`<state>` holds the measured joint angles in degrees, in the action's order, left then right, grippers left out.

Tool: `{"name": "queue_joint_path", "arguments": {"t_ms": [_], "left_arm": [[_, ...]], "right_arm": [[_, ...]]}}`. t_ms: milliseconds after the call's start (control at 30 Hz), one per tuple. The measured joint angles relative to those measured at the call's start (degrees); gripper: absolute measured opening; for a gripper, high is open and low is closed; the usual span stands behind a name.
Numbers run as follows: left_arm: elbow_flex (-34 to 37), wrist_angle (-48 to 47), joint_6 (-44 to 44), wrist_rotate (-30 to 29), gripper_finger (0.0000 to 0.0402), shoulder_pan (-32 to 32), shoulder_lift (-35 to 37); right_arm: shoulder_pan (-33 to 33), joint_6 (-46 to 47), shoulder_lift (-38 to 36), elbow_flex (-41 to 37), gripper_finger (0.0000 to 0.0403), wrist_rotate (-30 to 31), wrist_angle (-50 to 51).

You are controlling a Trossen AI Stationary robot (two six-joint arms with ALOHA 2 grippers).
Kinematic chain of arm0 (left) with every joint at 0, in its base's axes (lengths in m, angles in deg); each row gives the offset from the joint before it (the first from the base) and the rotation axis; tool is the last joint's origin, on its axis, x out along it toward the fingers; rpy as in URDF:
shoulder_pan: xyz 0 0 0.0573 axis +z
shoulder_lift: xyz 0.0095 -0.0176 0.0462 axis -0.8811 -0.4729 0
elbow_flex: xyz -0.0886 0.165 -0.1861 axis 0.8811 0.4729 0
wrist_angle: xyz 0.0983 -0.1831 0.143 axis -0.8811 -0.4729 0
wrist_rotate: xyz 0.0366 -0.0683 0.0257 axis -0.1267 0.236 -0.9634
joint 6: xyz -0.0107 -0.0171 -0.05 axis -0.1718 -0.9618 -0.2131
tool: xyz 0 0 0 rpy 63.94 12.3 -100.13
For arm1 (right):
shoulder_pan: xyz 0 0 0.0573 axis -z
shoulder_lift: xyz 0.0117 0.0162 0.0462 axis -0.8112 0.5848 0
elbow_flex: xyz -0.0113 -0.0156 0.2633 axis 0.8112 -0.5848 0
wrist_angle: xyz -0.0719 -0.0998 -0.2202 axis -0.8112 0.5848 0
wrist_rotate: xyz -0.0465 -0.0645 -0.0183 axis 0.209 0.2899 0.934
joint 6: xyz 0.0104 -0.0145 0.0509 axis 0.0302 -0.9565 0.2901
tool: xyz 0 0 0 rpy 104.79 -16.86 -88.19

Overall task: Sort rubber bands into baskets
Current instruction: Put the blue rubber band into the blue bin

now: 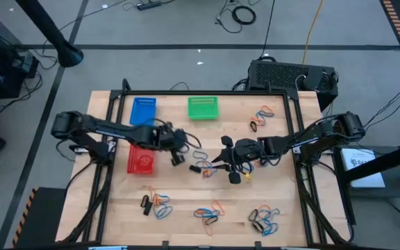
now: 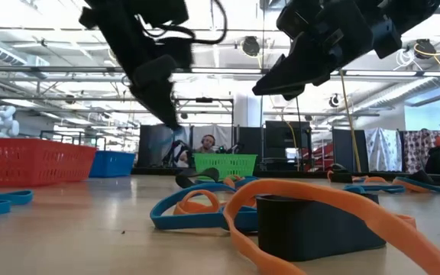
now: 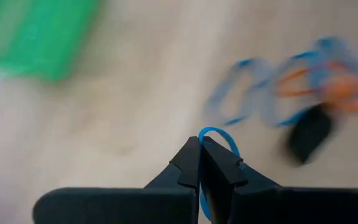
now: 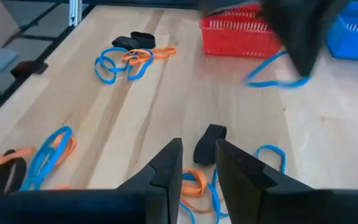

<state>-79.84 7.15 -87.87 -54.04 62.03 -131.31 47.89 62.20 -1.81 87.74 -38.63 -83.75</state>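
My left gripper [image 1: 178,157] hovers just right of the red basket [image 1: 141,161], shut on a blue rubber band [image 3: 218,134]. From the right wrist view the band [image 4: 276,73] hangs below it, above the table. My right gripper [image 4: 197,163] is open over the table's middle [image 1: 230,168], above a black band [image 4: 210,143] and orange and blue bands [image 4: 197,184] lying flat on the wood. The blue basket [image 1: 143,111] and the green basket [image 1: 203,107] stand at the far edge. My left gripper pinches the blue band between its two shut fingertips [image 3: 194,163]. A small arc of the loop [image 3: 219,133] sticks out past the tips. The rest of the loop [image 4: 272,76] hangs slack below the fingers, clear of the table.
Loose piles of blue, orange and black bands lie at the far right [image 1: 262,119], near left [image 1: 155,203], near middle [image 1: 210,212] and near right [image 1: 264,219]. A few more lie in the middle [image 1: 201,165]. A black box [image 1: 290,75] stands behind the table.
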Motion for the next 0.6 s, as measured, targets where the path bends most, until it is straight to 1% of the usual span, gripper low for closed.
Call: {"name": "queue_joint_path", "arguments": {"t_ms": [133,267,333,400,533,600], "left_arm": [[0.04,-9.23,-0.34,-3.31,0.0012,5.72,3.49],[0.0,-16.12,0.25,-8.58,0.0012,13.36,4.51],[0.05,-18.25,1.66,-12.07,0.0012,17.17,4.58],[0.05,-19.44,2.22,-14.81,0.0012,21.06,4.74],[0.46,-20.74,1.27,-15.04,0.0012,27.9,4.79],[1.19,-20.62,1.32,-14.99,0.0012,30.37,4.77]], "right_arm": [[0.36,-4.06,0.0,0.0,0.0091,0.09,-0.29],[1.18,-5.22,0.0,0.0,0.0091,0.16,-1.03],[1.78,-6.46,0.0,0.0,0.0091,0.18,-1.22],[2.46,-9.67,0.0,0.0,0.0091,0.22,-1.08],[4.43,-17.56,0.0,0.0,0.0091,0.2,-1.14],[5.67,-18.74,0.0,0.0,0.0091,0.2,-1.14]]}}
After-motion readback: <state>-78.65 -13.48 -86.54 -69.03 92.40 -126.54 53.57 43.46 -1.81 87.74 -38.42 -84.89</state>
